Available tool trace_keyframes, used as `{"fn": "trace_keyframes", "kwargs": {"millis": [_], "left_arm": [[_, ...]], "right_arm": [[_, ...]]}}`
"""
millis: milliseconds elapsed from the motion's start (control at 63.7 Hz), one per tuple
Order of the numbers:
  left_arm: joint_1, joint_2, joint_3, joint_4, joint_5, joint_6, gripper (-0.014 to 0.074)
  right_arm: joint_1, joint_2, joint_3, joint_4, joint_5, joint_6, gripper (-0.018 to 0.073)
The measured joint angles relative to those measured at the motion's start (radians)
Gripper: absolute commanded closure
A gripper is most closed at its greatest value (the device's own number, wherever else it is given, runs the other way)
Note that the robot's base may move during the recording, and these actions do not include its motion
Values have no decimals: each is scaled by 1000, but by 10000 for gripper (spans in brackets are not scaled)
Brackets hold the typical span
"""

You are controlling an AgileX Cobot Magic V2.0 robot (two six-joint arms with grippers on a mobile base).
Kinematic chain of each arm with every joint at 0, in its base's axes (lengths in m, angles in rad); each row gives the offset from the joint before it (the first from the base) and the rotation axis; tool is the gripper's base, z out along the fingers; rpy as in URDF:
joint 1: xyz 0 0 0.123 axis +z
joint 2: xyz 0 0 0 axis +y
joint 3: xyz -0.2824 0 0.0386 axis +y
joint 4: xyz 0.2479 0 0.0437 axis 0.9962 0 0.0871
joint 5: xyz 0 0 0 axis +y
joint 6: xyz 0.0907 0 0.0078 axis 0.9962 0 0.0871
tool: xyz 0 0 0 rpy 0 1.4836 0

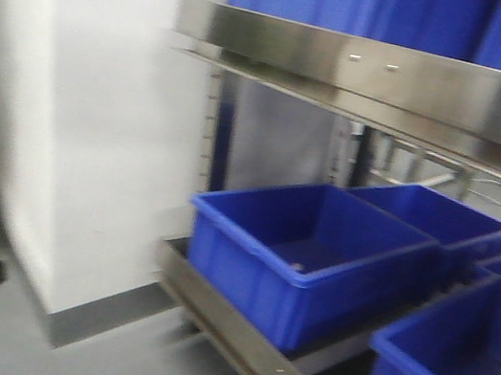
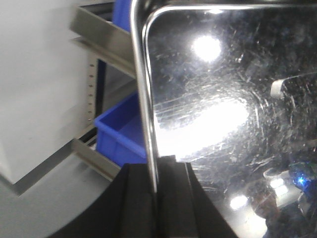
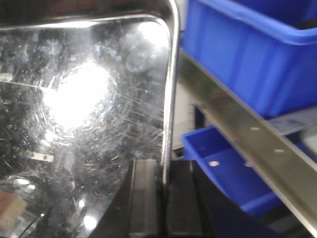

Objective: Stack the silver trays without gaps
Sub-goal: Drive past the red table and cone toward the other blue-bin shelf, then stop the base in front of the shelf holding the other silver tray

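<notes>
left gripper (image 2: 156,203) has its black fingers (image 2: 137,208) pressed together on the out-turned rim of a silver tray (image 2: 223,124). the rim runs straight out from between them and the scratched mirror face fills the right of that wrist view, with blue bins (image 2: 121,134) and a steel shelf rail (image 2: 99,29) behind on the left. right gripper (image 3: 162,203) pinches a silver tray (image 3: 74,99) rim the same way, bins and rail beyond on its right; whether both clamp one tray i cannot tell.
</notes>
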State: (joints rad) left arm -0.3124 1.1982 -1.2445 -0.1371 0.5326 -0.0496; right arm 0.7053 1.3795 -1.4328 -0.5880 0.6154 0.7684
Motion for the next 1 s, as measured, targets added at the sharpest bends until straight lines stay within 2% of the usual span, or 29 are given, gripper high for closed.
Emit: {"fn": "trace_keyframes", "kwargs": {"millis": [1005], "left_arm": [[0, 0, 0, 0, 0, 0, 615]], "right_arm": [[0, 0, 0, -2, 0, 0, 638]]}}
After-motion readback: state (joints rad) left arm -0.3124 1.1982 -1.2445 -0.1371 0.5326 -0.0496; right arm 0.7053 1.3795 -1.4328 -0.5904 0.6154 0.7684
